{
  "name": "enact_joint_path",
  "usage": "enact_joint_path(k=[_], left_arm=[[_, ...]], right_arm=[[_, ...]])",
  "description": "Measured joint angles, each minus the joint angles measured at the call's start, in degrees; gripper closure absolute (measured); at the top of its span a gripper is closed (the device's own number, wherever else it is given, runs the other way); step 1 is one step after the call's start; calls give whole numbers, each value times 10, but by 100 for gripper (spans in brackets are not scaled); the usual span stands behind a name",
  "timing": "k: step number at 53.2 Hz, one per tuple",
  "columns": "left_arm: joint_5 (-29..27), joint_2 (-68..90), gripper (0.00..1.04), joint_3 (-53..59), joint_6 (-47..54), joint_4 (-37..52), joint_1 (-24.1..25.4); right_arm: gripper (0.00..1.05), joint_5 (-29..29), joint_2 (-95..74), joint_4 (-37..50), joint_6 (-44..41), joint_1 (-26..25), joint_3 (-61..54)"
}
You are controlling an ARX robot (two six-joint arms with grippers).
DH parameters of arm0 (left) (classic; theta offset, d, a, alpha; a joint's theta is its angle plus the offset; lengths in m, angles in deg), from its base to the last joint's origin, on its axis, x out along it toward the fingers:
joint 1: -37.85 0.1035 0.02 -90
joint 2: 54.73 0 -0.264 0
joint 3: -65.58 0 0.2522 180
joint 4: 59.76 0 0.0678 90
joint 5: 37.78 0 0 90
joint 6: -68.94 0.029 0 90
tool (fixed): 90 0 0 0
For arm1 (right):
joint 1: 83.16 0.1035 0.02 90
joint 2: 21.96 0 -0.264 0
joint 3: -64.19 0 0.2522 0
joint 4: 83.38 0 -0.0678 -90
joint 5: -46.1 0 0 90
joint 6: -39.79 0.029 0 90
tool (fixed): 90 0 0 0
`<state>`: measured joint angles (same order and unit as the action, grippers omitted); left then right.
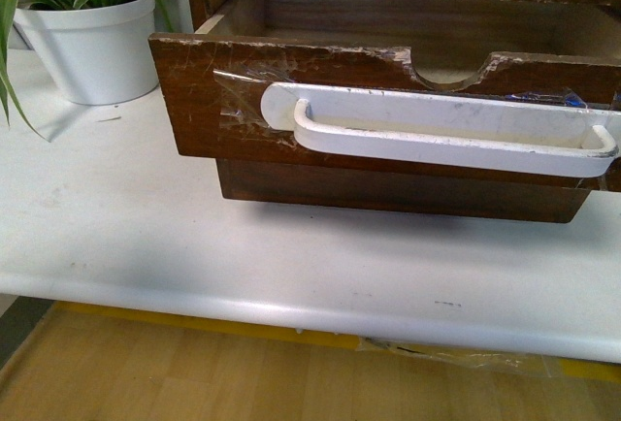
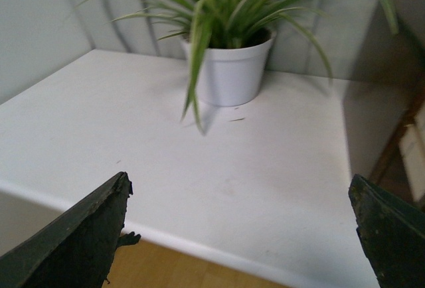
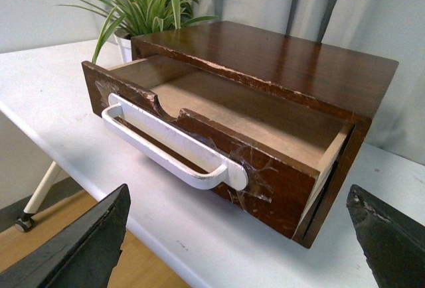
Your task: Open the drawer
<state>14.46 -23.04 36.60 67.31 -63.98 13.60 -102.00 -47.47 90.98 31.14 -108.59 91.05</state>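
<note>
**Already open: drawer stood well out of its cabinet**

You had a white desk (image 1: 146,237) carrying a dark wooden cabinet (image 3: 279,56). The scratched brown drawer (image 1: 189,101) sat pulled well out of its upper slot. A white plant pot (image 1: 92,48) stood near the cabinet's left side, apart from it. The long white handle (image 1: 437,140) lay taped across the drawer front, just below the half-round notch (image 1: 451,74). Your left fingers (image 2: 73,241) and right fingers (image 3: 80,248) were spread wide, gripping nothing.

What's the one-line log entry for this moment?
drawer: pulled open | handle: free | left fingers: open, empty | right fingers: open, empty, facing drawer
</note>
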Motion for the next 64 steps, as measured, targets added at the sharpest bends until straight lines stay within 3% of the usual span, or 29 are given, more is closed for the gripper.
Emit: enact_joint_path(k=[8,15,24,26,27,28,31,37,41,45,52,55,58,64], left_arm=[[-67,-115,6,34,-56,-107,2],[-67,-167,6,57,-97,-143,31],[-66,-169,6,58,-107,-143,33],[2,-189,11,67,-91,-124,52],[54,-202,15,76,-75,-112,69],[99,-219,18,85,-65,-105,84],[189,-252,27,98,-36,-101,115],[291,-272,45,104,-9,-99,158],[367,-279,58,111,3,-99,210],[369,-283,70,116,5,-99,236],[376,-289,94,122,9,-99,239],[376,-291,101,125,9,-99,240],[376,-297,101,130,12,-99,240],[377,-314,101,145,12,-98,241]], right_arm=[[9,-23,61,-73,12,-55,-19],[9,-20,79,-87,38,-76,-36],[9,-19,80,-86,47,-78,-36],[12,11,92,-75,54,-66,-42],[17,103,111,-61,62,-44,-52],[20,159,127,-59,65,-27,-59],[29,264,158,-60,71,12,-73],[47,392,189,-64,75,72,-78],[58,430,198,-69,77,96,-84],[72,457,206,-73,77,122,-92],[93,484,217,-76,78,154,-97],[104,530,225,-81,78,187,-100],[103,572,229,-83,79,223,-102],[103,577,252,-82,80,252,-126]])
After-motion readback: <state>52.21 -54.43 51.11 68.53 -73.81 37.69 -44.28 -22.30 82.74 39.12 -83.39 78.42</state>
